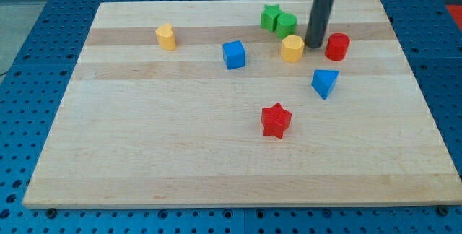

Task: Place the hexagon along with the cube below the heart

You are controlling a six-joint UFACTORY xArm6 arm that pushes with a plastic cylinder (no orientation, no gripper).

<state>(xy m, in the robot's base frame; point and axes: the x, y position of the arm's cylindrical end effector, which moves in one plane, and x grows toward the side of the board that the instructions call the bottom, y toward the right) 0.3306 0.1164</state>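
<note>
red star (276,120) nearest | yellow hexagon (291,48) upright, flat-topped | my tip (315,45) just beside its right, holding nothing

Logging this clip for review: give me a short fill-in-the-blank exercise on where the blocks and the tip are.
1. My tip sits between the yellow hexagon and the red ____.
2. The yellow heart lies toward the view's ____.
3. The green star touches the green ____.

Missing words: cylinder; left; cylinder
</note>
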